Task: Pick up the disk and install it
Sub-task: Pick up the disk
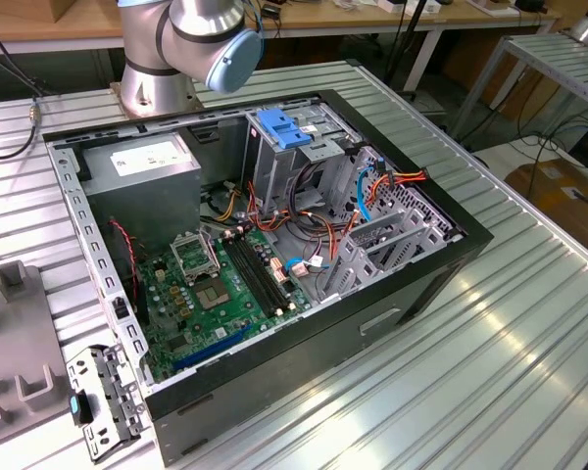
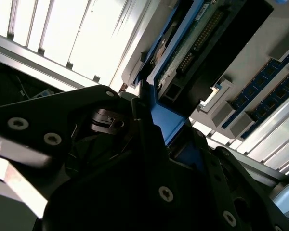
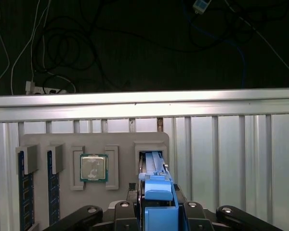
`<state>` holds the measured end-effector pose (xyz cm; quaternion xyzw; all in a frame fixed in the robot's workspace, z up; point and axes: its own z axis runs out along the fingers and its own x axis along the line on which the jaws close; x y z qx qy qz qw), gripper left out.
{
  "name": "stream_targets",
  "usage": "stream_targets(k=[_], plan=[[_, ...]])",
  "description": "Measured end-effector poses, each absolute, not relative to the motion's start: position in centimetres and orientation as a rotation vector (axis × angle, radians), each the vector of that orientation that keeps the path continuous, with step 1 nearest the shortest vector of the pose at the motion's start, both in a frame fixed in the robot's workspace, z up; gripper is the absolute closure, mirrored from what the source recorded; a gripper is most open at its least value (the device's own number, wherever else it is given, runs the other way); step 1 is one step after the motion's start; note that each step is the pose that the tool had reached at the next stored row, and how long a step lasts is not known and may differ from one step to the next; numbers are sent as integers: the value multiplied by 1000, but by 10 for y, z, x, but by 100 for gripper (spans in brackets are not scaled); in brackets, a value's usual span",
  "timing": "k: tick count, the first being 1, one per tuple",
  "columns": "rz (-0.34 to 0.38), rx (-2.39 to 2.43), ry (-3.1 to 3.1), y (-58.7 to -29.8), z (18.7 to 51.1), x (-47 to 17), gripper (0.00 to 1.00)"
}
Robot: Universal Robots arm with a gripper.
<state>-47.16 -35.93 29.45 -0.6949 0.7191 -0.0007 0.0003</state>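
The disk (image 3: 156,190) was pinched edge-on by the pincer (image 3: 157,207) at a grey tray's (image 3: 120,140) slot; a processor chip (image 3: 93,168) and memory sticks (image 3: 51,192) were seated beside it in the tray.

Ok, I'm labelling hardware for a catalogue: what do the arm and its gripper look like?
The arm has fat silver-grey cylindrical joints, one closed by a light blue round cap. The gripper is black, built of rounded linkage plates dotted with silver screw heads.
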Motion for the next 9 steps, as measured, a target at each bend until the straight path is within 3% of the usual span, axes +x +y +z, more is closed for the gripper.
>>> stream_targets(k=[9], plan=[[-2,-2182,2259,-359,297,-472,63]])
